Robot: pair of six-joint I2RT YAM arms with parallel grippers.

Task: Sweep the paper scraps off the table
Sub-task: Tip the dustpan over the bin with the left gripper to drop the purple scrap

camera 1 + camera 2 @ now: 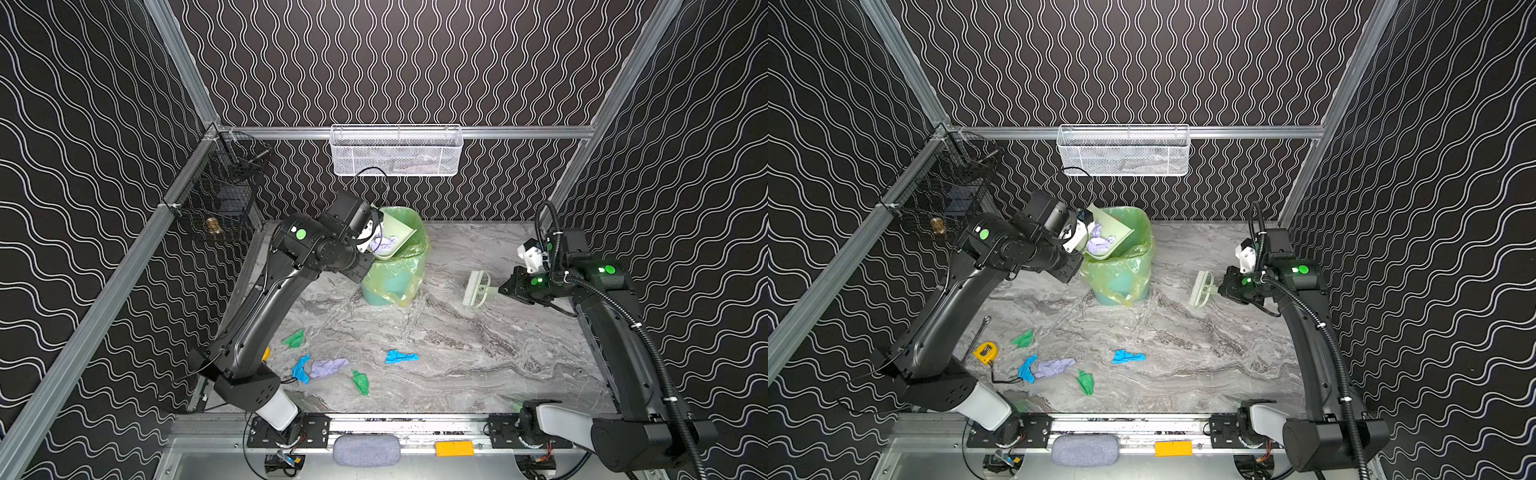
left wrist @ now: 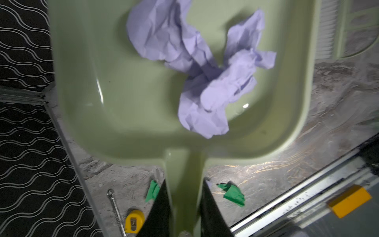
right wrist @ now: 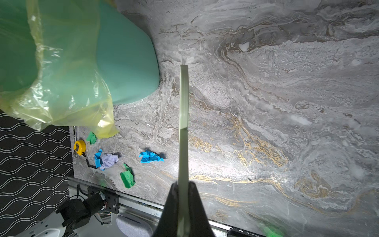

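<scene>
At the far left, the black wire basket [image 1: 216, 195] hangs on the side rail. A small brass-coloured thing [image 1: 212, 224] sits low in it, and the rest of its load is too dark to name. In a top view, the yellow tape measure [image 1: 985, 352] and a wrench [image 1: 978, 332] lie on the counter [image 1: 478, 357] close beside the left arm.

Your left gripper [image 2: 184, 182] pinches the handle of the pale green dustpan [image 2: 123, 102], with one finger on each side. The dustpan is raised and tilted over the mouth of the bin [image 1: 395, 286], and crumpled lilac paper [image 2: 205, 82] lies in its well. The bin is teal and lined with a yellow-green bag [image 3: 67, 71] that drapes down its outside. You cannot see what is inside the bin.

Above and behind the bin, the white mesh basket [image 1: 395, 153] hangs on the rear rail. Something dim lies in it, too faint to name.

Five loose paper scraps [image 1: 328, 366] lie on the near half of the counter, well apart from the bin. One green scrap is by the left arm, and a blue one touches a lilac one. A second green scrap lies just beside that pair, and another blue one lies alone further right.

To the right of the bin, your right gripper [image 1: 505, 289] is pressed together on the handle of the pale green brush [image 1: 476, 289]. The brush head is raised over the counter with its bristles facing the bin. It does not touch the counter.
</scene>
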